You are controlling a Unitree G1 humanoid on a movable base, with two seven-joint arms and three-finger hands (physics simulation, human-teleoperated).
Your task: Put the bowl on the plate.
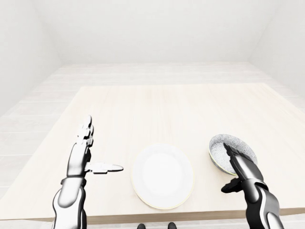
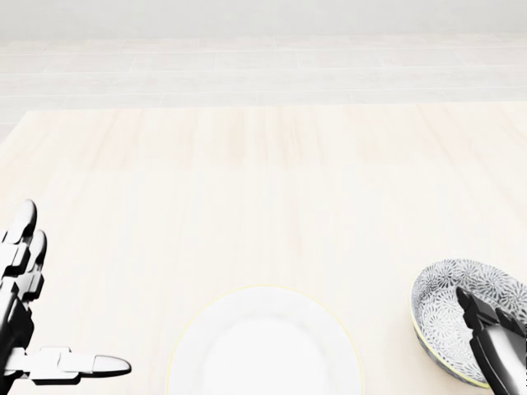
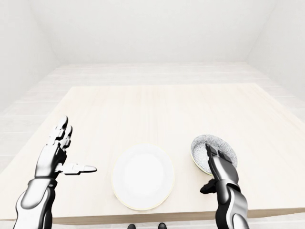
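My right hand [image 1: 242, 171], fingers wide, reaches over the near rim of the bowl [image 1: 225, 144], which sits on the surface [image 1: 167, 109] at three o'clock of the plate [image 1: 162, 175]. I should pinch the rim firmly, fingers inside and thumb outside, before lifting. My left hand [image 1: 82, 155] hangs open at nine o'clock.

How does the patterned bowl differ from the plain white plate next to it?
The grey-patterned bowl is deep and narrower; the plain white round plate is flat and wider. The robot's right hand reaches over the bowl's rim; no hand is at the plate. Both sit apart on the pale wooden table.
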